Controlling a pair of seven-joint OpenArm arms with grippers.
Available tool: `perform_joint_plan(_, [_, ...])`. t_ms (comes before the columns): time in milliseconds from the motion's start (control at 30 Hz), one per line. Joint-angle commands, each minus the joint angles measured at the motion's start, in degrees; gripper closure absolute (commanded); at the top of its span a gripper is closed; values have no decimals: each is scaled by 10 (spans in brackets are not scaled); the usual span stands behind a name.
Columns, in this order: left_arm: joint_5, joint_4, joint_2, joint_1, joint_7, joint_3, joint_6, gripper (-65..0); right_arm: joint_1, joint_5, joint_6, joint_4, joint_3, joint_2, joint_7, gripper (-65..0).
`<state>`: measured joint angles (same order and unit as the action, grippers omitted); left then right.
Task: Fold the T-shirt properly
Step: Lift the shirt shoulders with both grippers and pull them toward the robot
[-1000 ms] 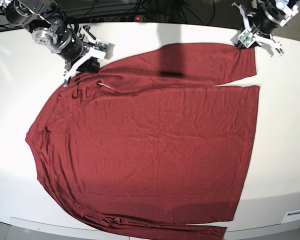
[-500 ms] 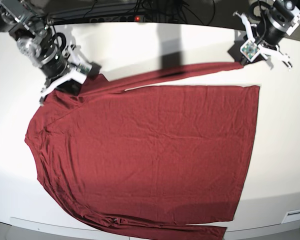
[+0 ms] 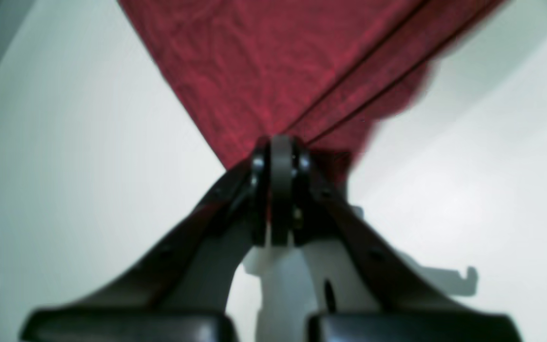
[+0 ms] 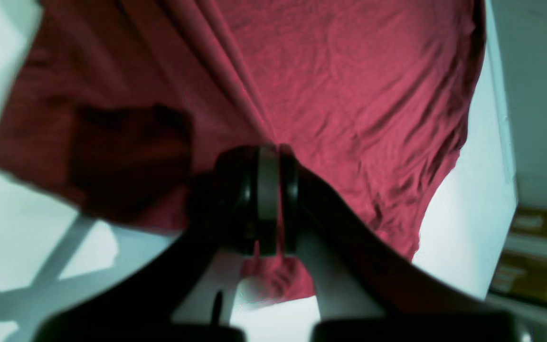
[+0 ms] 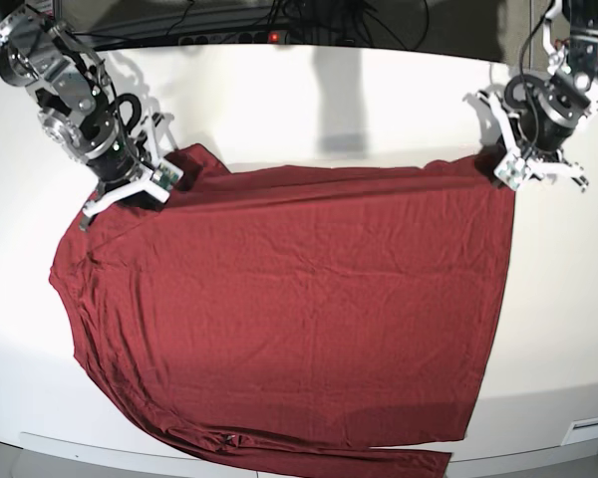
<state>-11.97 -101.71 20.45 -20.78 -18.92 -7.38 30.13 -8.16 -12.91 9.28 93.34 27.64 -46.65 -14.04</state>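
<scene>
The shirt point(image 5: 289, 299) is a plain dark red all over with no print, spread on a white desk point(image 5: 568, 299), and both grippers, left point(image 5: 505, 167) and right point(image 5: 130, 189), are black with white and silvery parts.

A smooth white table point(image 5: 299, 90) with a curved far edge carries a large dark red long-sleeved T-shirt point(image 5: 289, 299) of thin knit fabric, spread nearly flat and lightly wrinkled. The shirt covers most of the tabletop, with one sleeve trailing along the near edge; bare white surface shows around it.
</scene>
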Motion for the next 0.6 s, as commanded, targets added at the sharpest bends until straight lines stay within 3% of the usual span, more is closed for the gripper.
perform_joint_plan(0, [0, -1, 7, 14, 6, -4, -10, 0, 16, -1, -10, -4, -6, -9, 3, 0])
perform_joint_plan(167, [17, 25, 7, 58, 7, -4, -9, 0, 58, 2, 30, -45, -6, 5, 4, 0])
perform_joint_plan(267, [26, 43, 7, 78, 7, -4, -8, 0, 85, 29, 34, -68, -6, 17, 5, 0])
perform_joint_plan(567, [26, 111, 7, 146, 9, -4, -8, 0, 182, 44, 80, -107, -6, 74, 5, 0])
